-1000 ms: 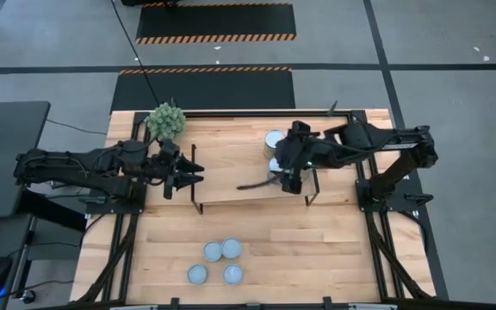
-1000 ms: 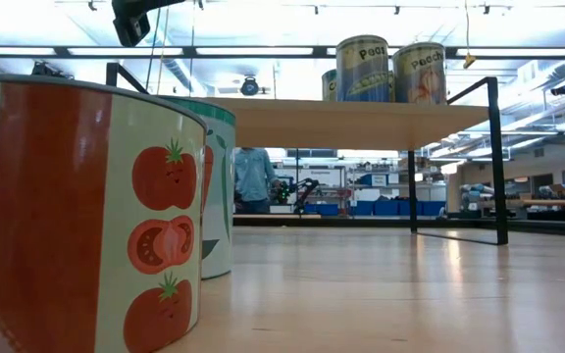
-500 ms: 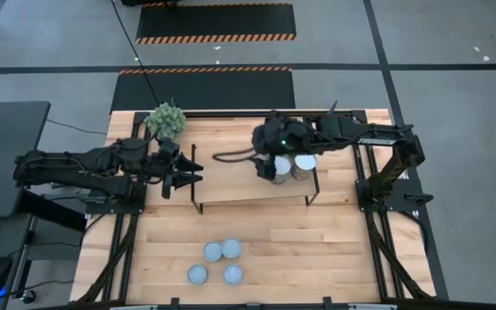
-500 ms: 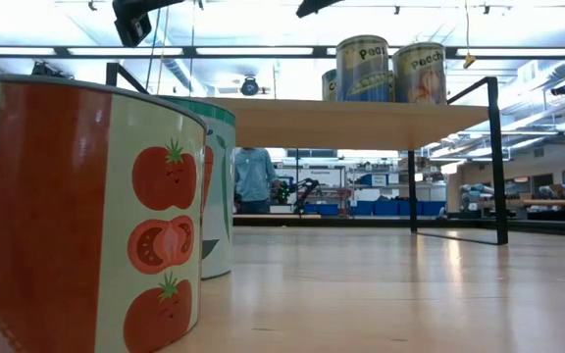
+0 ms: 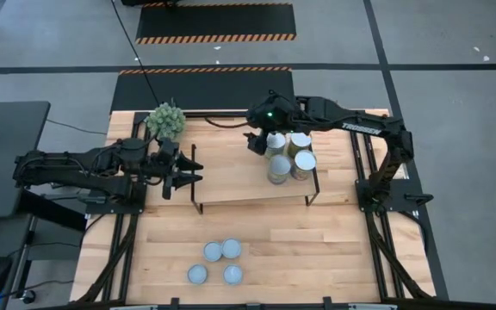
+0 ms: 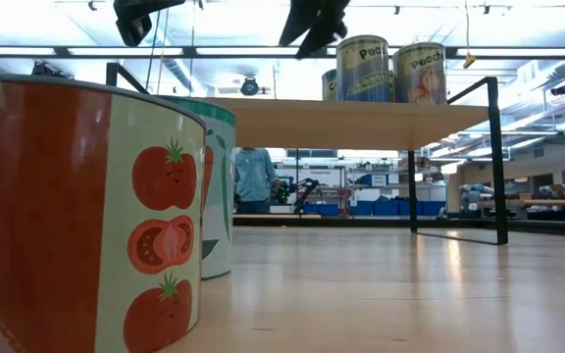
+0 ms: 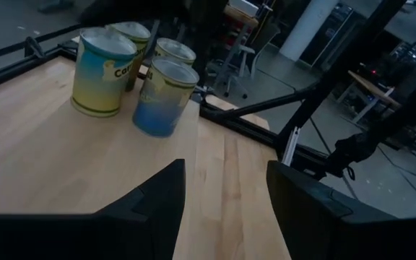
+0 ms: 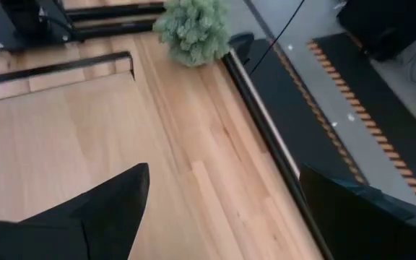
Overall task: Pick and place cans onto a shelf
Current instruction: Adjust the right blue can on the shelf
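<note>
Four tan-sided cans [image 5: 288,155] stand upright in a cluster on the right end of the light-wood shelf [image 5: 231,176]; they also show in the left wrist view [image 7: 163,97] and the low view [image 6: 362,69]. Four blue-grey-topped cans [image 5: 219,261] stand on the table near its front edge. My right gripper [image 5: 251,140] hangs open and empty above the shelf's far edge, just left of the shelf cans; its fingers spread wide in its wrist view [image 8: 222,209]. My left gripper [image 5: 196,172] is open and empty at the shelf's left end [image 7: 226,202].
A green ball-shaped plant [image 5: 165,120] stands at the table's far left corner, also in the right wrist view [image 8: 193,29]. The shelf's left half is bare board. In the low view a tomato-printed can stands close in front, a green-and-white can behind it. A person [image 6: 253,178] stands far behind.
My right gripper has swung from the shelf's near right, over the cans, toward the table's far edge and left, turning to point at the plant corner. The two near cans on the shelf, hidden under it before, now show. My left arm has kept still.
</note>
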